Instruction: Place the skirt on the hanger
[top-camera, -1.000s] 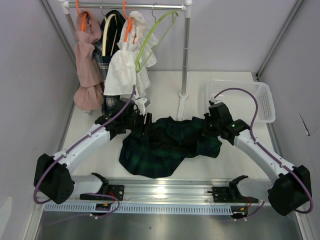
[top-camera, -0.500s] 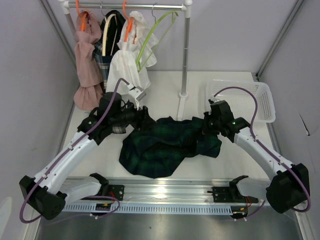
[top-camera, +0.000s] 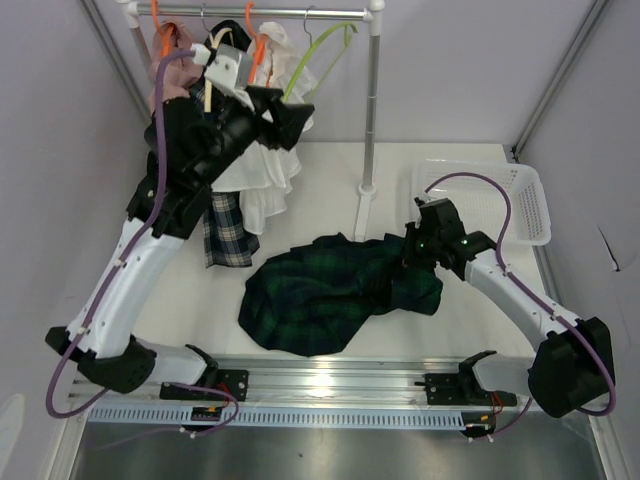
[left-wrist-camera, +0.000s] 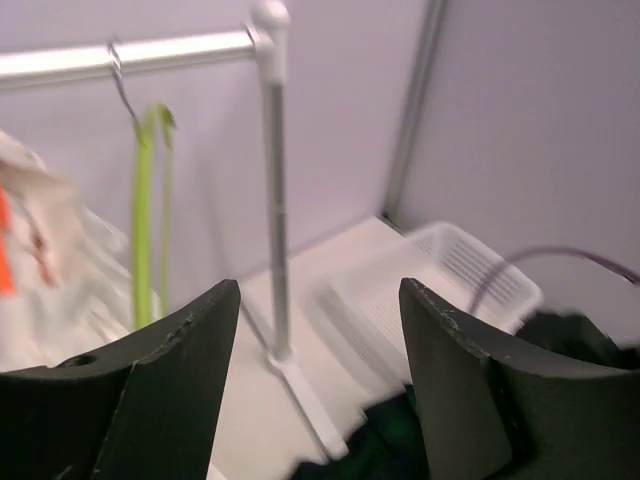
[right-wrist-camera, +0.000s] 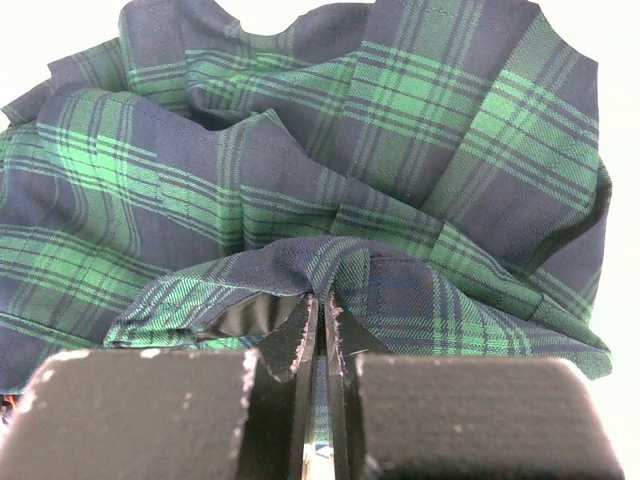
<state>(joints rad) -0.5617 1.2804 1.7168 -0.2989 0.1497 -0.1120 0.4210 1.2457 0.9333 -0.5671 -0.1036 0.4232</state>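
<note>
Tartan folds of the skirt (top-camera: 335, 295) were seen heaped on the bench (top-camera: 330, 180) between the two arms, and a fold at its right edge was pinched tight by the right hand (right-wrist-camera: 320, 318). The left hand (top-camera: 292, 118) was held high beside the green hanger (left-wrist-camera: 143, 230) on the rail (left-wrist-camera: 180, 50), fingers (left-wrist-camera: 150, 390) spread wide, nothing gripped.

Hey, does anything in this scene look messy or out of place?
Only the skirt: it lies crumpled in a heap on the table, one fold pinched in the right hand, while the green hanger hangs bare on the rail.
</note>
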